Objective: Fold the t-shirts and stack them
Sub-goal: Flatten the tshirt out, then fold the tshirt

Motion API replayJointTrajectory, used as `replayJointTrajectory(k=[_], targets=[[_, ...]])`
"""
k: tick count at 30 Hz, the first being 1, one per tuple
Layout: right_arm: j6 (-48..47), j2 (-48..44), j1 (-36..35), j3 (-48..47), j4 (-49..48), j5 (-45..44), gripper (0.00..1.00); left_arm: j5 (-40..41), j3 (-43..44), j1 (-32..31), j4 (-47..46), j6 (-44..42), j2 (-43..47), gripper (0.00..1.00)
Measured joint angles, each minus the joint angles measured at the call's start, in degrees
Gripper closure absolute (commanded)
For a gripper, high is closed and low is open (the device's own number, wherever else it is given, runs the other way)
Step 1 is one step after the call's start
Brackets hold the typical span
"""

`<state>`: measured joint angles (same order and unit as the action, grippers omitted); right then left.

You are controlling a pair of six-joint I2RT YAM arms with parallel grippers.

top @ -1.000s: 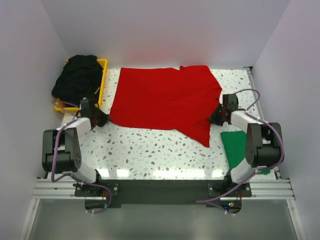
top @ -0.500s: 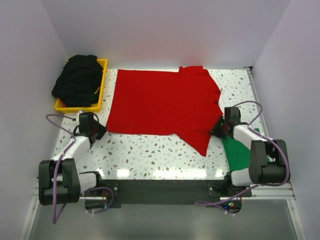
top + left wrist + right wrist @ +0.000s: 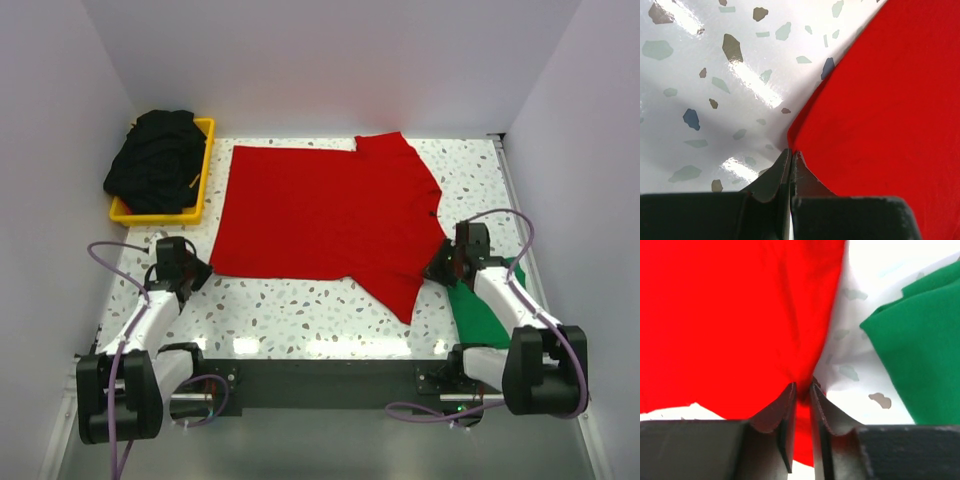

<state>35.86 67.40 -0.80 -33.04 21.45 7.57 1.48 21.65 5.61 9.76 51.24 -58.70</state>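
The red t-shirt [image 3: 325,215] lies spread almost flat on the speckled table, with one sleeve hanging toward the near right. My left gripper [image 3: 200,268] is shut on its near left corner. In the left wrist view the jaws [image 3: 791,152] meet at the tip of the red cloth [image 3: 880,100]. My right gripper [image 3: 438,268] is starting to open at the shirt's right edge, and red cloth [image 3: 730,315] is still between its fingers [image 3: 802,387]. A folded green t-shirt [image 3: 482,300] lies just right of the right gripper and also shows in the right wrist view [image 3: 920,350]. Black t-shirts [image 3: 155,160] are piled at the far left.
The black shirts fill a yellow bin [image 3: 205,160] at the far left corner. White walls close in the table [image 3: 300,310] on three sides. Purple cables loop off both arms near the table's side edges.
Both grippers have drawn back toward the near edge, pulling the red shirt with them. The shirt now lies flatter and its left hem is straighter.
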Motion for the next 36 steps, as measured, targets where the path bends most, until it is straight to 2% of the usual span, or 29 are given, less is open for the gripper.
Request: replayJointTrajectory(k=[1,5,11,22,29,33,34,36], targets=[[-0.17,-0.44,0.0,0.22,0.28,0.55,0.7,-0.02,0.0,0.0,0.0,-0.02,-0.09,1.0],[-0.42,-2.64,-2.23,1.81,1.7,1.38,0.58,-0.2,0.0,0.0,-0.04,-0.04,-0.98,1.0],[3.26,-6.47,-13.25,4.79,3.85,-0.07,0.57,-0.59,0.0,0.0,-0.13,-0.04,-1.55,1.0],[10.14,-23.23,-13.94,12.22,13.16,-1.99,0.47,-0.83,0.0,0.0,-0.33,-0.04,-1.84,1.0],[12.39,-24.28,-16.28,14.14,13.62,-0.94,0.46,-1.92,0.0,0.0,-0.9,-0.04,-2.47,1.0],[14.64,-23.3,-20.52,14.43,12.37,-1.25,0.48,-2.25,0.0,0.0,-1.22,-0.02,-2.54,1.0],[15.08,-22.62,-21.4,14.43,11.69,-1.44,0.49,-2.32,0.0,0.0,-1.38,-0.02,-2.56,1.0],[16.17,-20.65,-23.06,14.34,9.55,-1.62,0.59,-2.47,-0.02,0.0,-1.6,-0.02,-2.64,1.0]])
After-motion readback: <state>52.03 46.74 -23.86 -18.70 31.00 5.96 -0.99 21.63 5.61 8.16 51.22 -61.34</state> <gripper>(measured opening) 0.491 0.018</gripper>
